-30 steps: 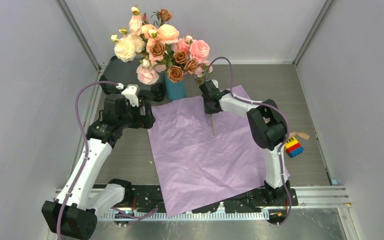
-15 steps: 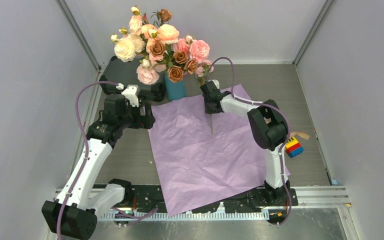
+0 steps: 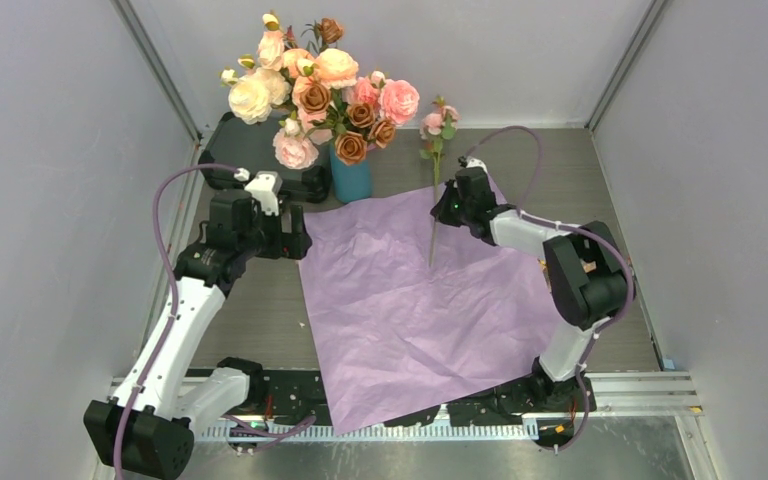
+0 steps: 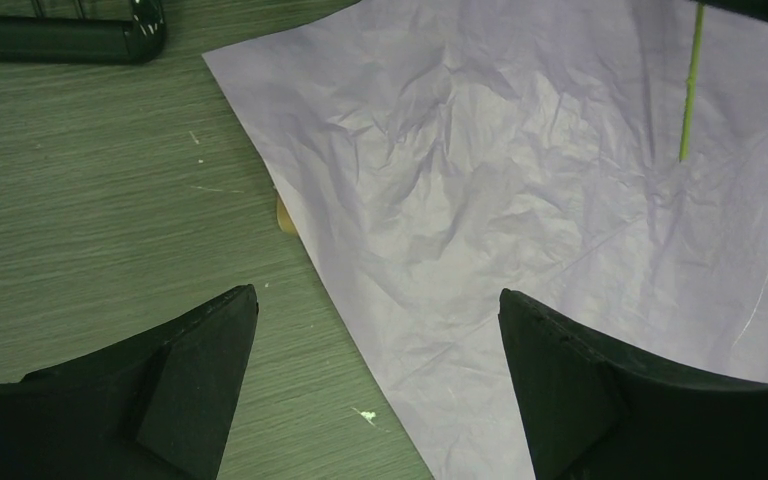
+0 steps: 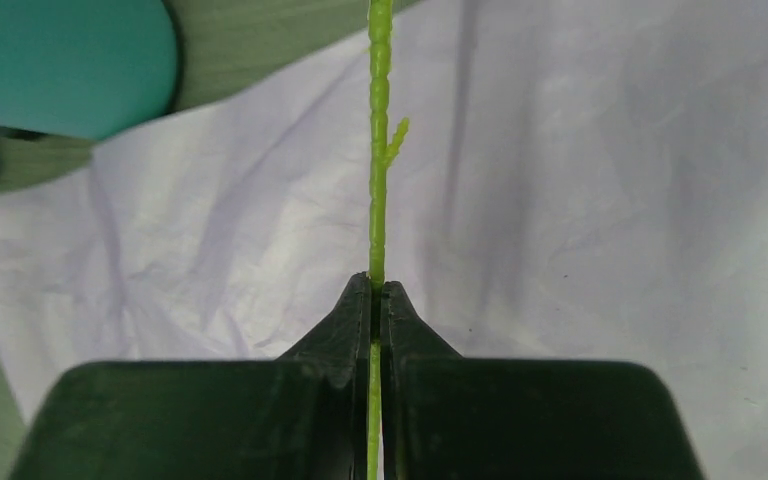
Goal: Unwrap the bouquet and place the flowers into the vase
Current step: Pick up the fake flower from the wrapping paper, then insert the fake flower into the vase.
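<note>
**Right hand clamps the last loose stem and lifts it**

A second ago the right hand (image 3: 454, 203) sat close to the vase (image 3: 351, 178), with its fingers only loosely around a thin green stem (image 3: 433, 225). Now the fingers are squeezed tight on that stem, as the right wrist view shows plainly, and the arm has shifted toward the upper right of the overhead frame. The stem's small pink blooms (image 3: 437, 118) now stand clear of the bunch (image 3: 315, 90) already in the vase, no longer tucked against it. To my eye this is a firmer grip taken before the stem is carried back over the vase mouth. The stem is not yet in.

The left hand (image 4: 377, 300) has not moved. It hangs wide open and empty over the left edge of the paper (image 3: 410, 300), gripping nothing.

The stem leans well over toward the back, with its blooms at the top and its cut end hanging just above the paper. It is slim, knobbly and bright green, with one short side shoot above the grip. The lilac paper lies unfolded, flat and creased on the desk (image 3: 250, 310). The teal vase stands just beyond the paper's far left corner, crowded with pink, cream and brown roses.
</note>
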Controlling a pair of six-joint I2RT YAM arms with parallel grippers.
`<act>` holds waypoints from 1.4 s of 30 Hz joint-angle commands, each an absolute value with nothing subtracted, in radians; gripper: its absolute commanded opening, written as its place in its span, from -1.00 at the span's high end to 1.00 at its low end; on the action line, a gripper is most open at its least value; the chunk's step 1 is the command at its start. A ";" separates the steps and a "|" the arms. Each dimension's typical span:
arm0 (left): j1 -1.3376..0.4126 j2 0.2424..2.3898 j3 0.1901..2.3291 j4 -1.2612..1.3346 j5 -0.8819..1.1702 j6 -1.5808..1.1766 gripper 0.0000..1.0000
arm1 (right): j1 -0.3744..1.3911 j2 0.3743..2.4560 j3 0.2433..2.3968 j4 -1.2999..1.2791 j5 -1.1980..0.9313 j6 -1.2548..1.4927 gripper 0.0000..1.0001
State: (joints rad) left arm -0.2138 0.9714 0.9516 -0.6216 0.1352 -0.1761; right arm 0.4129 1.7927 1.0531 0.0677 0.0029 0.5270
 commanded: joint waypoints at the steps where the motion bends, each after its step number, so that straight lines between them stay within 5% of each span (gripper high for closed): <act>1: -0.215 0.964 0.938 -0.585 0.233 -0.167 -0.86 | 0.391 1.658 0.987 0.308 -0.080 0.575 1.00; 15: -0.239 0.967 0.975 -0.272 0.746 -0.498 -0.81 | 0.391 1.142 0.932 0.183 -0.117 0.462 1.00; 42: -0.410 1.169 1.550 -0.065 0.616 -0.785 -0.89 | 0.675 0.983 1.196 -0.059 -0.606 0.311 1.00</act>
State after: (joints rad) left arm -0.4019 1.1492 1.4918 -0.1581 0.6106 -0.7361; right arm 0.6342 0.9802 1.1202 0.0116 -0.5255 0.3683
